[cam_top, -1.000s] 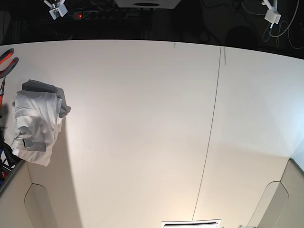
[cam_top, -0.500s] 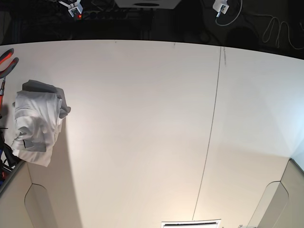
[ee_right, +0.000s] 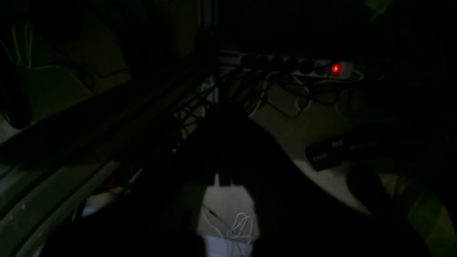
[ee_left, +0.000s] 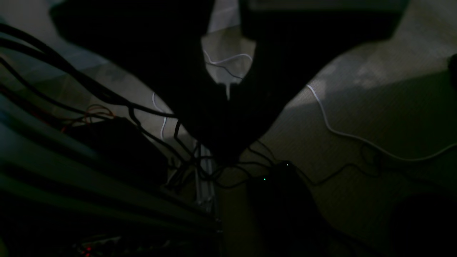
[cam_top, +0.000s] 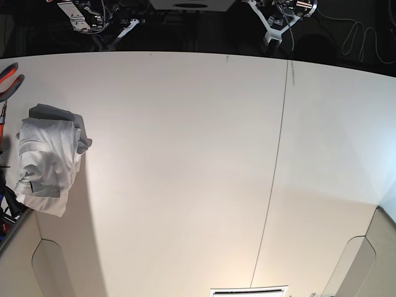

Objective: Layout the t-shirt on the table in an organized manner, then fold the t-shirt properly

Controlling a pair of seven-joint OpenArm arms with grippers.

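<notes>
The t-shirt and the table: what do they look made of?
T-shirt: soft white cloth, probably cotton knit, matte; it lies crumpled in wrinkled folds with grey hems. Table: a hard, smooth cream-white board, likely laminate, with a faint sheen and a thin dark seam.

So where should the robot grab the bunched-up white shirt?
Probably the raised grey-edged fold at the top right of the t-shirt, coming from above on the open table side. That bump stands up off the heap, so fingers could pinch it; the left edge lies near red-handled pliers.
</notes>
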